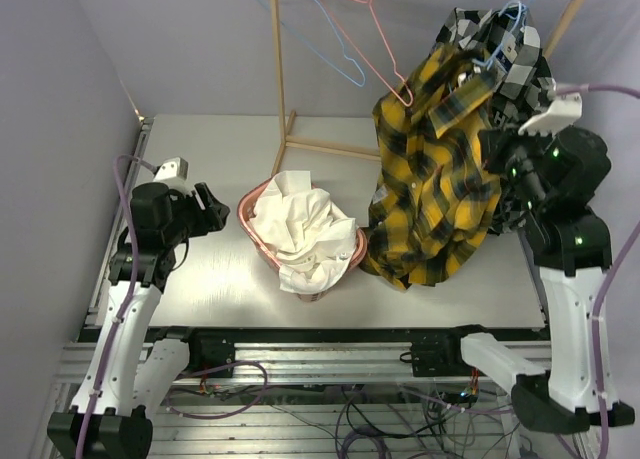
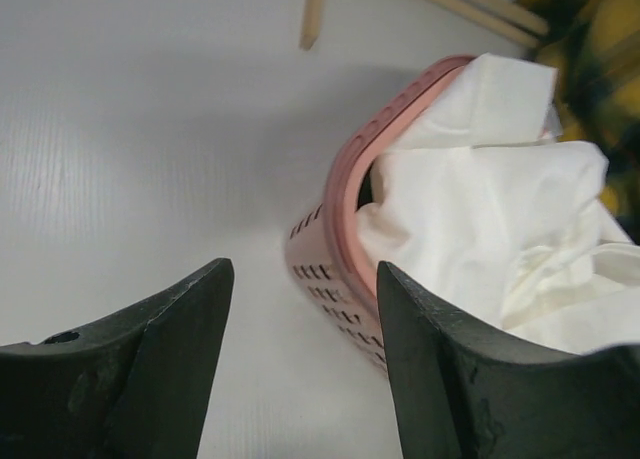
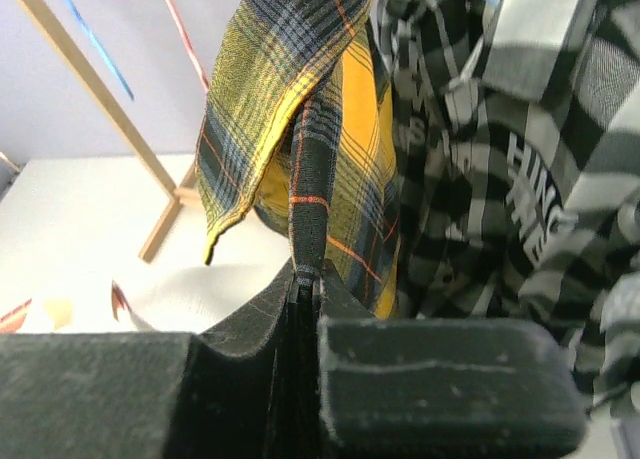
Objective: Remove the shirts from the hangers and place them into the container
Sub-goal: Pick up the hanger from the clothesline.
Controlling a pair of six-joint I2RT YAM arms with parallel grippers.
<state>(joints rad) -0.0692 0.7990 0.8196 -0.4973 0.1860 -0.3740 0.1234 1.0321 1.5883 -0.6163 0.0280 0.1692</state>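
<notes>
Yellow-and-black plaid button shirt (image 3: 300,129): fold got clamped in right claw (image 3: 305,297)
Salmon-pink plastic lattice basket (image 2: 342,207): white shirt (image 2: 480,179) stuffed in
Left claw (image 2: 305,269): moved part open beside basket

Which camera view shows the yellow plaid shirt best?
The top external view: the yellow plaid shirt shows almost whole there, from top to hem. The right wrist view gives only a close fold; the left wrist view only a blurred corner.
</notes>
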